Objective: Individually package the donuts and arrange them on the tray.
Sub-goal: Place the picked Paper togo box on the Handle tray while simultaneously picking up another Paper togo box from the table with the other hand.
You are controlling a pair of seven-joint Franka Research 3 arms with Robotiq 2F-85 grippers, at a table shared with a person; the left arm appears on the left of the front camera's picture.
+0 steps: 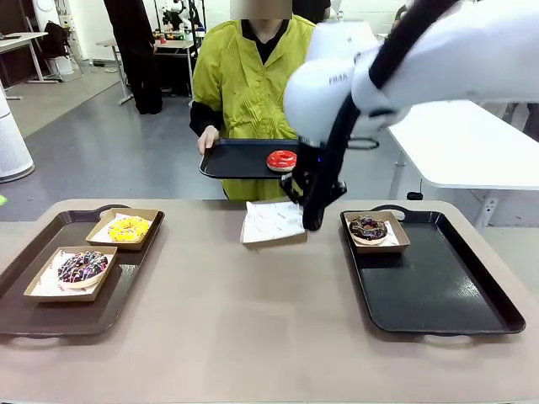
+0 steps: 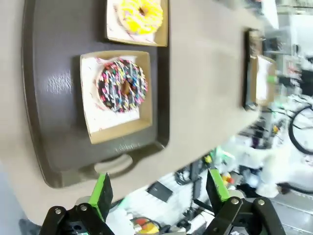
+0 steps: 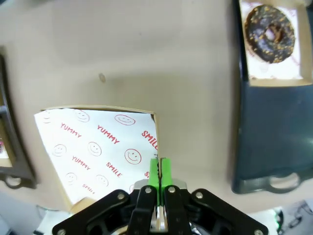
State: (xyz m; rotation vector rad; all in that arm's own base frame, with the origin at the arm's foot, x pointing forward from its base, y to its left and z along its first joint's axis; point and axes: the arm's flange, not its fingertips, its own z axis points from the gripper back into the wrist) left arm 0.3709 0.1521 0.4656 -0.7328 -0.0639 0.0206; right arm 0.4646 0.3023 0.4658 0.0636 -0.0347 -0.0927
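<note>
The person across the table holds a black tray [image 1: 232, 162] carrying the glossy red donut [image 1: 281, 160]. My right gripper [image 1: 312, 220] [image 3: 158, 169] is shut on the right wall of an empty paper-lined box [image 1: 272, 223] [image 3: 98, 147] at the table's middle. The dark chocolate donut [image 1: 368, 227] [image 3: 270, 27] sits boxed in the far left corner of the right tray [image 1: 438, 286] [image 3: 264, 137]. On the left tray [image 1: 50, 316] [image 2: 54, 112] the yellow donut [image 1: 128, 229] [image 2: 141, 14] and the sprinkled donut [image 1: 82, 268] [image 2: 122, 85] each lie in a box. My left gripper [image 2: 160, 191] hangs open above that tray's handle end.
The right arm's white links cross the upper right of the front view. A white table [image 1: 472, 143] stands behind the person to the right. Bare tabletop [image 1: 253, 320] lies between the two trays.
</note>
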